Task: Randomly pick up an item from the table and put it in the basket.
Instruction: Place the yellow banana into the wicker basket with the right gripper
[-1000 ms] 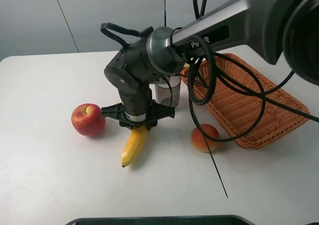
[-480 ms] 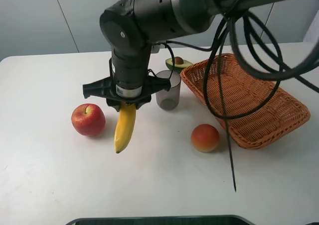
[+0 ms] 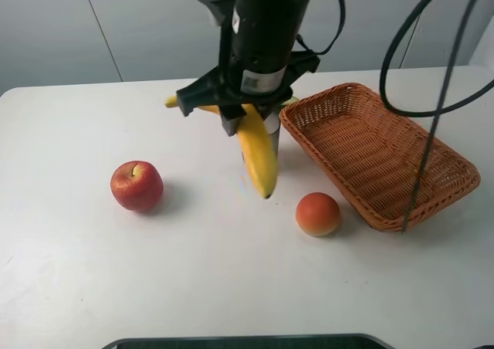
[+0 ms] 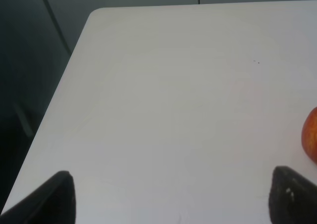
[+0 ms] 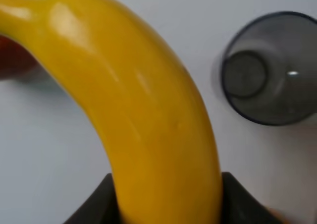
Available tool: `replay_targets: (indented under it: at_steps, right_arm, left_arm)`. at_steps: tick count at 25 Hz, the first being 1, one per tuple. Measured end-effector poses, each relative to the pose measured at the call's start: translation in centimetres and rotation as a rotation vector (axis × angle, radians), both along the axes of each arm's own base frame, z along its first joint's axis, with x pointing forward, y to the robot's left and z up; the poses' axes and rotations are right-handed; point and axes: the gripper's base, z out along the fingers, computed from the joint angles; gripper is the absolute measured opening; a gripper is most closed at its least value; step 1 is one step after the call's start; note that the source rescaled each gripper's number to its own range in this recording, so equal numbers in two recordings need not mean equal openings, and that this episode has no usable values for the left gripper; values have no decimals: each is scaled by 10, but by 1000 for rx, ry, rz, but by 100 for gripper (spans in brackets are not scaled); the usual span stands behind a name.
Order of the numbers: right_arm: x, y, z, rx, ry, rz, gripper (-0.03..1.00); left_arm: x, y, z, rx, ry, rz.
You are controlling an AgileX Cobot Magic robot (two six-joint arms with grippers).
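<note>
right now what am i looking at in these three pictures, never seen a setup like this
This is a robot with two arms, each ending in a gripper. The wide picture comes from a camera mounted high above a white table. The other two come from cameras on the arms' wrists. On the table are a red apple, a round orange-red fruit, a wicker basket and a grey cup. The right gripper holds a banana in the air, close to the basket. The left gripper is open, holds nothing and hovers over the table near the apple.
</note>
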Motion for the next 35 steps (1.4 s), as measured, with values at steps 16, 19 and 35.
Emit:
replay_targets:
  at_steps: [16,19,35]
  right_arm:
    - [48,-139,-31,-94,17,-96,1]
    - [54,-157,-40,-78,-13,-148,1]
    - [70,-172,-102,-168,38,-127,1]
  left_arm:
    - [0,0,0,0,0,0]
    - [0,0,0,0,0,0]
    - [0,0,0,0,0,0]
